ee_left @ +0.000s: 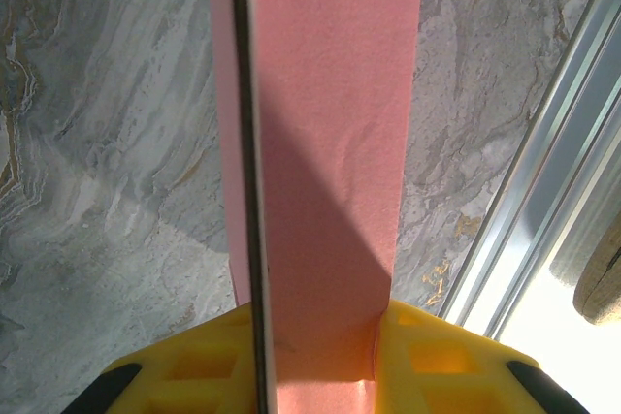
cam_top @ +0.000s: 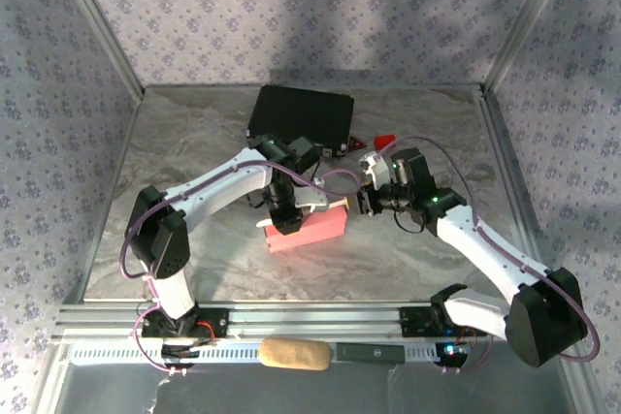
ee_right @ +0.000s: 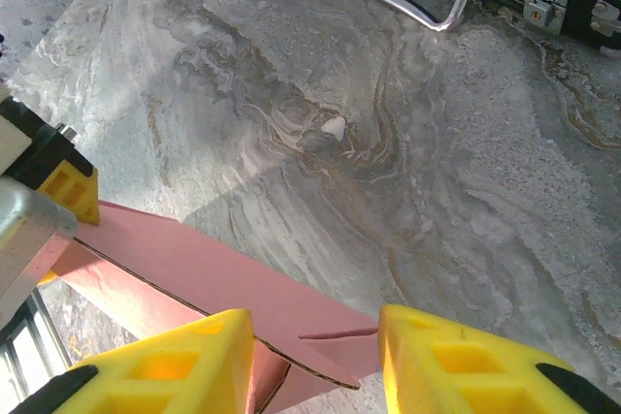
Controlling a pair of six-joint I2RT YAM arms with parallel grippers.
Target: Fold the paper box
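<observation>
Soft, even light from above fills the top view. Broad diagonal shadow bands cross the back wall [cam_top: 310,7], and shadows on the pale counter [cam_top: 175,143] are faint. The black case [cam_top: 301,115] reads as a nearly featureless dark patch. At the left wrist a slanting shadow darkens the lower half of the box [ee_left: 330,143] (its near edge is a blurred dark stripe). The corner past the rail [ee_left: 529,210] is blown out to white. At the right wrist the counter's veining is sharp, the handle [ee_right: 409,11] glints, and the right claw [ee_right: 310,341] looks slightly soft.
</observation>
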